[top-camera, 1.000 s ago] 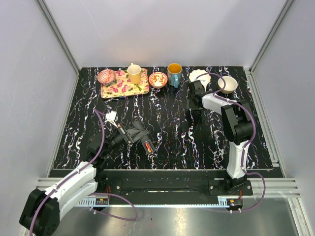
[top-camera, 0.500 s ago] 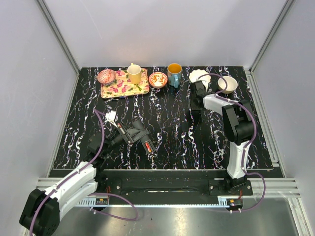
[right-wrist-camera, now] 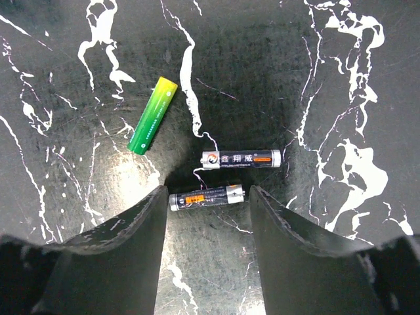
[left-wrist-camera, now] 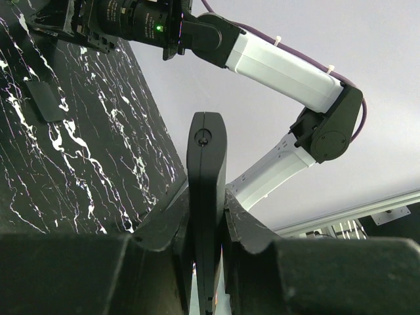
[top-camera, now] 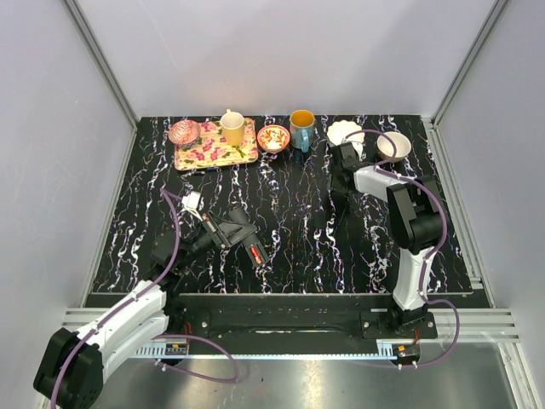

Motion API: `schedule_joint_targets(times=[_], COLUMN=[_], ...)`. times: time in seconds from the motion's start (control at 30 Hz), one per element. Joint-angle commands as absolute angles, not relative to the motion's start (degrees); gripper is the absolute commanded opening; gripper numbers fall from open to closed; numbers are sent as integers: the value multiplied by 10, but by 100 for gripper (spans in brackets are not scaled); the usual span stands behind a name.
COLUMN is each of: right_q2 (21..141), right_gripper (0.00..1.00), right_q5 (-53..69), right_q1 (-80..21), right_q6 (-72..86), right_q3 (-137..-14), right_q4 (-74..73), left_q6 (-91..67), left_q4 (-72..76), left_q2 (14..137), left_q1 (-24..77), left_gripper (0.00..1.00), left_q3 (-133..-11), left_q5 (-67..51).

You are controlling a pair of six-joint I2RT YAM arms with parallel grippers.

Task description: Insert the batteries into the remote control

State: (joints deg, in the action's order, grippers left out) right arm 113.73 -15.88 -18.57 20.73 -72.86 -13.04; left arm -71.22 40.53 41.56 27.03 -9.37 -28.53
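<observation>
My left gripper is shut on the remote control, a slim black bar with a red mark, held low over the near left part of the table. In the left wrist view the remote control stands edge-on between the closed fingers. My right gripper is open and points down at the tabletop. A black battery lies crosswise between its fingertips, and I cannot tell whether they touch it. A second black battery and a green one lie just beyond. In the top view the right gripper hides the batteries.
Along the back edge stand a floral tray with a yellow cup and a pink bowl, a patterned bowl, a blue mug, a white dish and a cream bowl. A small flat black piece lies on the table.
The right gripper's jaws have narrowed a little and its arm has shifted slightly. The left arm and the remote control have not moved.
</observation>
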Motion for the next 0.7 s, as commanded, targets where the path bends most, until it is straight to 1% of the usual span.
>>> schedule_joint_targets(times=[0.0, 0.1, 0.23, 0.33, 0.37, 0.43, 0.47, 0.53, 0.57, 0.63, 0.67], right_q2=[1129, 1130, 1118, 1098, 1093, 1076, 1070, 1051, 1044, 1021, 1013], right_gripper=[55, 49, 38, 32, 27, 20, 14, 9, 1, 0, 0], right_q5=[-146, -142, -141, -123, -119, -102, -99, -84, -82, -69, -70], right_q1=[-182, -182, -182, -183, -182, -181, -182, -182, -182, -184, -183], right_q6=[210, 212, 225, 250, 270, 288, 313, 336, 369, 404, 454], right_q3=[-709, -709, -704, -697, -695, -690, -689, -682, -679, -660, -652], right_q4=[-165, -166, -166, -166, -166, -167, -170, -170, -172, -164, -161], left_q6=[-719, -720, -720, -720, -721, -721, -722, -722, -723, -723, -723], left_q4=[457, 457, 457, 457, 457, 458, 458, 459, 458, 455, 454], left_q2=[407, 406, 404, 403, 403, 403, 403, 401, 399, 392, 390], left_q1=[272, 272, 272, 272, 272, 272, 272, 272, 272, 272, 272], left_gripper=[0, 0, 0, 0, 0, 0, 0, 0, 0, 0, 0], left_q3=[-95, -95, -94, -94, -94, -94, -94, -94, -94, -94, -94], left_q5=[-294, -293, -293, -292, -291, -292, -292, -293, -293, -291, -291])
